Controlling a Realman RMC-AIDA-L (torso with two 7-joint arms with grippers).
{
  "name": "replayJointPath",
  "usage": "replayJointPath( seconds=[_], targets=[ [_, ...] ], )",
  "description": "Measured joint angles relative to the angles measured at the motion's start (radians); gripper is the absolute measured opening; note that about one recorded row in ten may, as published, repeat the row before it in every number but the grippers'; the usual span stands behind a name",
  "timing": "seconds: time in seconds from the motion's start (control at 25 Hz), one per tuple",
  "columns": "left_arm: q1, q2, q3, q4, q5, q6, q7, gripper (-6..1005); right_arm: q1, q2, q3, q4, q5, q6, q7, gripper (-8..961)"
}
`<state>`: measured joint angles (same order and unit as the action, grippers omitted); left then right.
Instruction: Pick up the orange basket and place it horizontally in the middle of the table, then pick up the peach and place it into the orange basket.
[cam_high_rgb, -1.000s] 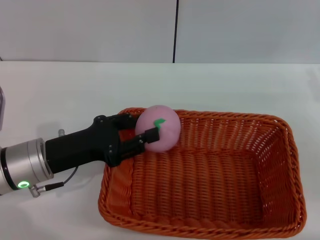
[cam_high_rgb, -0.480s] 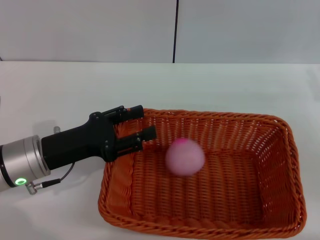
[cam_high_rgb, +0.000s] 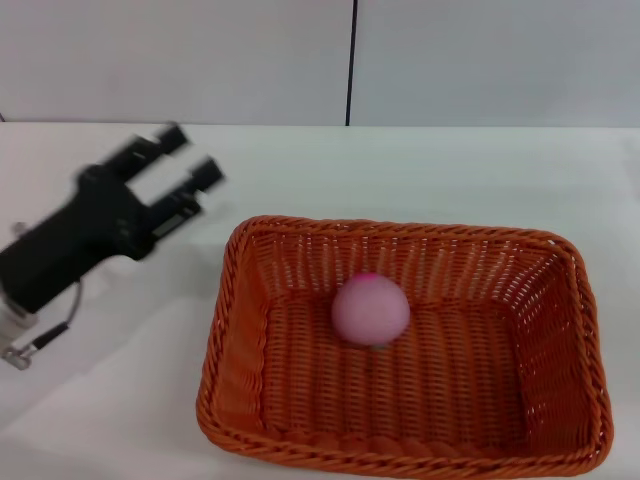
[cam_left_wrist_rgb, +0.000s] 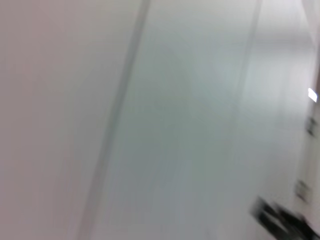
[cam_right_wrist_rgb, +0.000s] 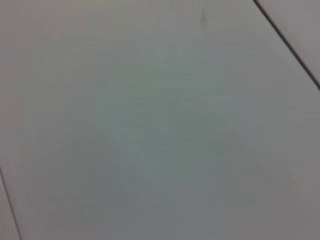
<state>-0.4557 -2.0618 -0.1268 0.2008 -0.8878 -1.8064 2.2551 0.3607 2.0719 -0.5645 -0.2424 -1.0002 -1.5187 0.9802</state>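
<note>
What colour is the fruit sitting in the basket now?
Pink: the peach lies on the orange basket floor, clearest in the head view.

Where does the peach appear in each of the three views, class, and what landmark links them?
Head view: the peach lies on the floor of the basket, left of its middle; the left gripper is open, off to the basket's left over the table.
Left wrist view: not in it.
Right wrist view: not in it.
Shared landmark: none sure; the wrist views show mostly pale surfaces with dark lines.
</note>
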Motion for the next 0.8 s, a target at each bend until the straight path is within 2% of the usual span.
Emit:
replayJointPath(
  seconds=[0.04, 0.08, 0.32, 0.44, 0.64, 0.8],
  targets=[
    [0.031, -0.001, -0.092, -0.03, -0.014, -0.026, 0.078, 689, -0.002, 0.0, 0.008, 0.0, 0.0, 0.0, 0.0, 433],
    [0.031, -0.001, -0.092, -0.03, -0.014, -0.026, 0.078, 689, -0.002, 0.0, 0.008, 0.0, 0.0, 0.0, 0.0, 433],
    [0.131, -0.004, -0.387, -0.147, -0.071, -0.027, 0.248, 686, -0.012, 0.002, 0.041, 0.0, 0.0, -0.009, 0.0, 433],
    [0.161, -0.005, -0.49, -0.182, -0.072, -0.019, 0.317, 684, -0.017, 0.002, 0.068, 0.005, 0.0, -0.01, 0.0, 433],
    [0.196, -0.007, -0.645, -0.212, -0.072, 0.013, 0.366, 682, -0.029, 0.002, 0.105, 0.011, 0.0, -0.012, 0.0, 433],
    [0.199, -0.005, -0.666, -0.213, -0.072, 0.016, 0.366, 681, -0.035, 0.003, 0.134, 0.019, 0.0, -0.008, 0.0, 433]
  ],
)
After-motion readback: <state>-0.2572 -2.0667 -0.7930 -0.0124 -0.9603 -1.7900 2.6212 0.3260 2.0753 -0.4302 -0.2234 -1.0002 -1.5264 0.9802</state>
